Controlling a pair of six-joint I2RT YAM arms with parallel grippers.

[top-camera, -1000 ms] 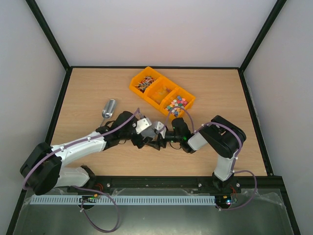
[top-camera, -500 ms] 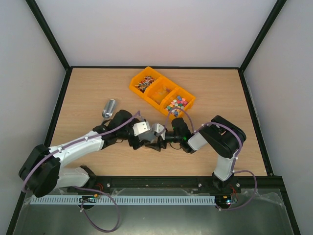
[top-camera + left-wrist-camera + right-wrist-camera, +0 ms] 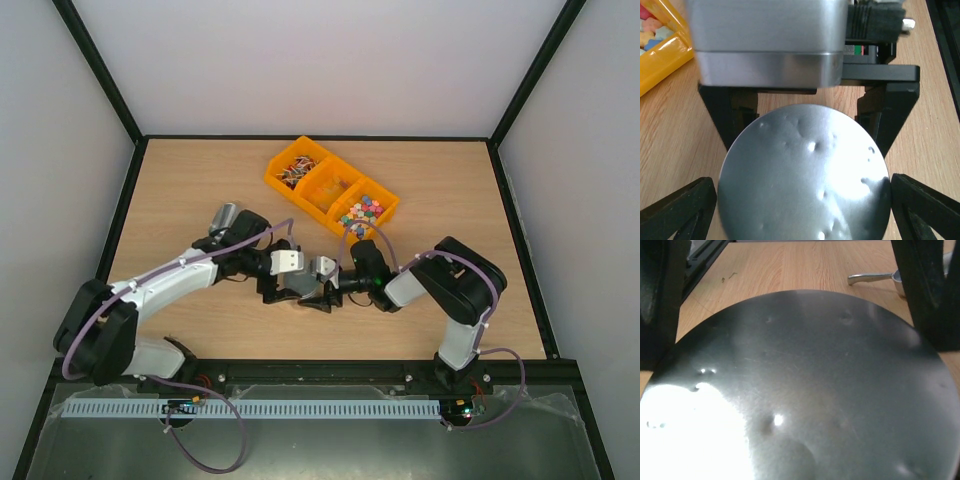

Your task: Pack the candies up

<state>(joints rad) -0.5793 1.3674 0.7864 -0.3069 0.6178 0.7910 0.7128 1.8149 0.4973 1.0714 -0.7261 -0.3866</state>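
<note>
The candies lie in an orange three-part tray: mixed red-white-dark pieces, amber pieces, pastel cubes. A corner of that tray with pastel cubes shows in the left wrist view. A grey round disc is held between both grippers, which face each other. My left gripper has a fingertip against each side of its rim. My right gripper straddles the disc's far part. The disc fills the right wrist view between that gripper's own fingers. From above, left gripper and right gripper meet.
A silver metal scoop lies left of the tray, partly under my left arm; its handle shows in the right wrist view. Black frame rails border the wooden table. Both arms crowd the near middle.
My left arm has swung back over the scoop and its gripper has settled lower against the right one. Its jaws have narrowed slightly onto the disc. The right arm has stayed still.
</note>
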